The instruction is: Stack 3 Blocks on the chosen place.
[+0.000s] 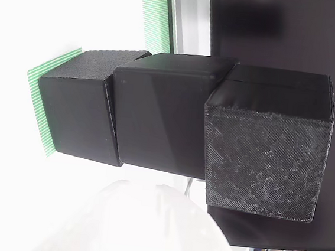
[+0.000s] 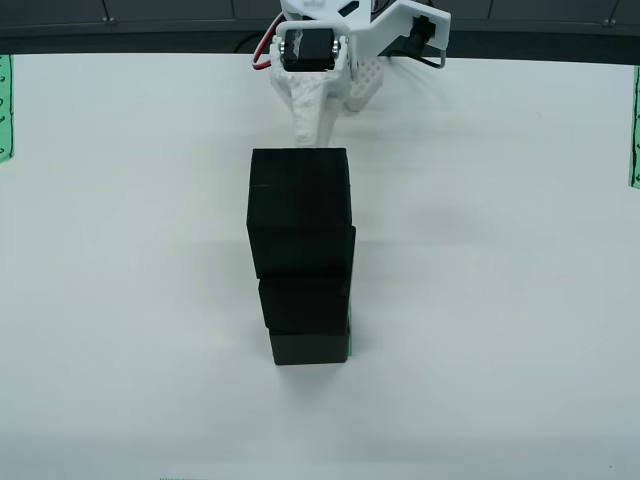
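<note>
Three black blocks stand stacked in one column. In the sideways gripper view the bottom block [image 1: 82,114] rests on the green-and-white striped patch [image 1: 40,104], the middle block [image 1: 159,119] sits on it, and the top block [image 1: 266,150] shows its rough honeycomb face. From overhead the top block [image 2: 300,210] covers most of the middle block [image 2: 305,303] and bottom block [image 2: 310,348]. My white gripper [image 2: 335,110] hovers just behind the stack, open and holding nothing. Two blurred white fingers show near the lower edge.
A large flat black panel [image 1: 272,29] lies behind the stack. Another striped patch [image 1: 157,12] sits farther off. More green patches mark the left edge [image 2: 5,105] and right edge [image 2: 634,130] of the white table [image 2: 500,300].
</note>
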Tool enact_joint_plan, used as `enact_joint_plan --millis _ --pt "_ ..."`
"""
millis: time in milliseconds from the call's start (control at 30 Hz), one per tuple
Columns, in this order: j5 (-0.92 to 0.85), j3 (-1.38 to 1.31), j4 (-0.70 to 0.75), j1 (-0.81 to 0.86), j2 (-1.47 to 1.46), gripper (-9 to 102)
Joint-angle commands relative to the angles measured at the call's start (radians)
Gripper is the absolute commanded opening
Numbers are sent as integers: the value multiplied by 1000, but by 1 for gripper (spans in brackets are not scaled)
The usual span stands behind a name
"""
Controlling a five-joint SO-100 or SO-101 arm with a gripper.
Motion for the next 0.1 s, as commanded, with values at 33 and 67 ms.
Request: enact_joint_plan --millis 33,67 --pt "-11 34 3 11 14 0" --pt "-11 34 3 11 14 0"
